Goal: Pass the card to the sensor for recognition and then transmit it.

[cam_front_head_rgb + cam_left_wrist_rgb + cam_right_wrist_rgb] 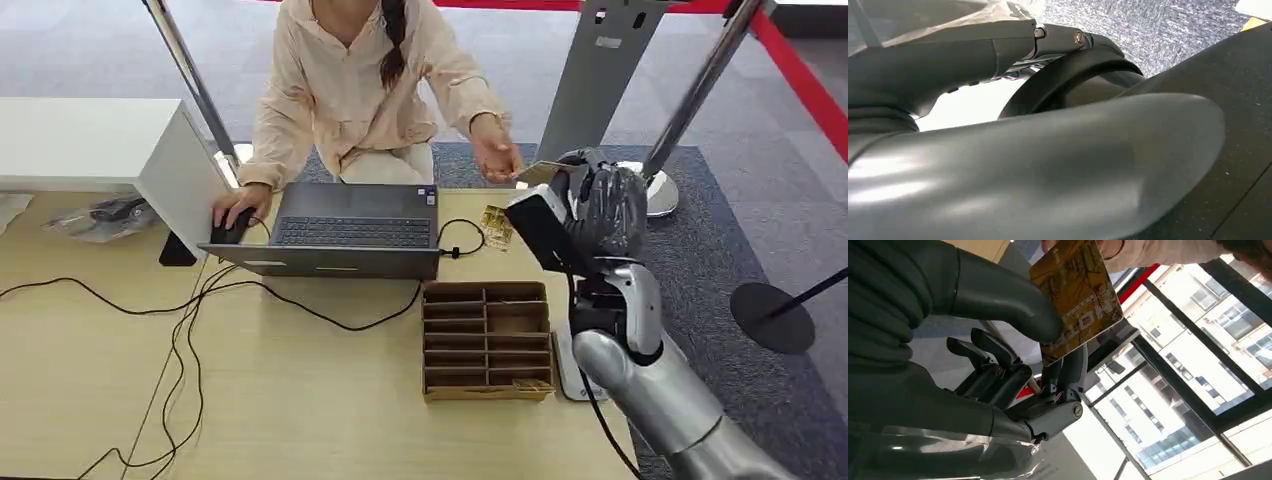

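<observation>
My right hand (600, 210) is raised over the table's far right corner and pinches a gold patterned card (545, 172) between thumb and fingers. In the right wrist view the thumb (1008, 305) presses the card (1075, 295) against the dark fingers (1068, 370). The hand (495, 150) of the person seated across the table hovers just beyond the card's far edge; I cannot tell whether it touches. A white flat device (562, 368), possibly the sensor, lies at the table's right edge under my forearm. My left hand (1048, 165) shows up close as grey shapes, its pose unclear.
An open laptop (345, 230) faces the person, whose other hand rests on a mouse (228, 232). A brown slotted cardboard tray (487, 340) sits in front of it. More gold cards (495, 226) lie beside the laptop. Black cables (190, 340) trail across the left of the table.
</observation>
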